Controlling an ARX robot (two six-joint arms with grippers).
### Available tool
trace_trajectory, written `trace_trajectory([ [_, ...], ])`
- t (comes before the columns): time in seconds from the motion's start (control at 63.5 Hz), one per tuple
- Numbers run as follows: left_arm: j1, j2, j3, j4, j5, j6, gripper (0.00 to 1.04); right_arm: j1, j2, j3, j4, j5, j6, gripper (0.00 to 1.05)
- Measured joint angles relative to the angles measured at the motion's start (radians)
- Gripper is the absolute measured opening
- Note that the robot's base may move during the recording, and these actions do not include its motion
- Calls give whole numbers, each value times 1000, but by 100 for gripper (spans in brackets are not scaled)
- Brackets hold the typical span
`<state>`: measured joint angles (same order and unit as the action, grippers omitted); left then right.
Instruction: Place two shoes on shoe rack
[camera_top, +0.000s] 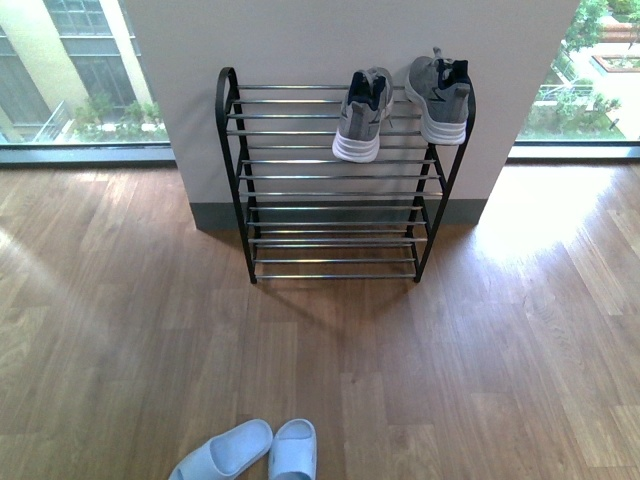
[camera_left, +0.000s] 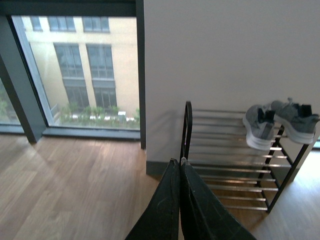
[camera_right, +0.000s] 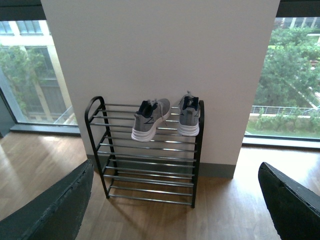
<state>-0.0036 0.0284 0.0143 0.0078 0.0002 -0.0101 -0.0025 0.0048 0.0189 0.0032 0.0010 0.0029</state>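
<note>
Sneakers (camera_top: 363, 115) in grey knit with thick white soles are sitting side by side on the top tier of the shoe rack (camera_top: 330, 240), toward its right end. Their toes are facing the wall (camera_top: 300, 40) and their heels are pointing out at me. The right-hand one is lying just beside the rack's black end frame. I am also seeing the pale blue slides (camera_top: 230, 450) lying together on the wooden floor (camera_top: 480, 360) at the near edge of the front view, well apart from the rack. Through the left wrist camera I am watching the left claw (camera_left: 179, 162) hanging clenched, its fingers pressed together and grasping nothing. The right claw (camera_right: 176, 166) is standing released, its fingers (camera_right: 60, 210) spreading wide, with the rack facing it.
</note>
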Motion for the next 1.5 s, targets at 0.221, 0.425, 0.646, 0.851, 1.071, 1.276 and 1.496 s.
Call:
trace_trajectory([
  [0.221,2,-12,0,-8,0,1,1,2,-1,0,-1,2,0,95],
  [0.425,2,-13,0,-8,0,2,1,2,0,0,-2,-1,0,95],
  [0.646,2,-13,0,-8,0,2,1,2,0,0,-2,0,0,95],
  [0.851,2,-13,0,-8,0,2,1,2,0,0,-2,0,0,95],
  [1.071,2,-13,0,-8,0,2,1,2,0,0,-2,-1,0,95],
  [1.276,2,-13,0,-8,0,2,1,2,0,0,-2,-1,0,95],
  [1.496,2,-13,0,-8,0,2,31,2,0,0,-2,-1,0,95],
])
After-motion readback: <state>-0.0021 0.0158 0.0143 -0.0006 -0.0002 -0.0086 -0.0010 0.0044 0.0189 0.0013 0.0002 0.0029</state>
